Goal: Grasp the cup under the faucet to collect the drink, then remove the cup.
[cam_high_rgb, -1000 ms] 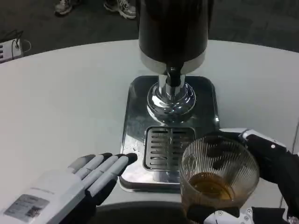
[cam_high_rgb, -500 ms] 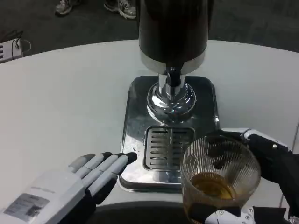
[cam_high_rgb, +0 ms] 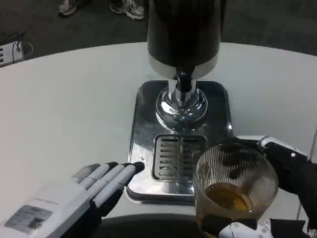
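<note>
Head view shows the right hand point(cam_high_rgb: 282, 186) wrapped around a ribbed glass cup point(cam_high_rgb: 234, 186), its fingers closed on the cup's sides; amber drink sits in the bottom. The cup is held just right of the slotted drip grate point(cam_high_rgb: 174, 157), off the steel tray point(cam_high_rgb: 143, 129) and clear of the faucet point(cam_high_rgb: 182, 82). The left hand point(cam_high_rgb: 86, 191) hovers flat with fingers extended together, holding nothing, its fingertips well above the tray's near-left corner.

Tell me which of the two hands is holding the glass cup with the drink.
The right hand holds the ribbed glass cup, with amber drink at its bottom. The left hand is held flat in the air, fingers extended, beside the drip tray, holding nothing.
</note>
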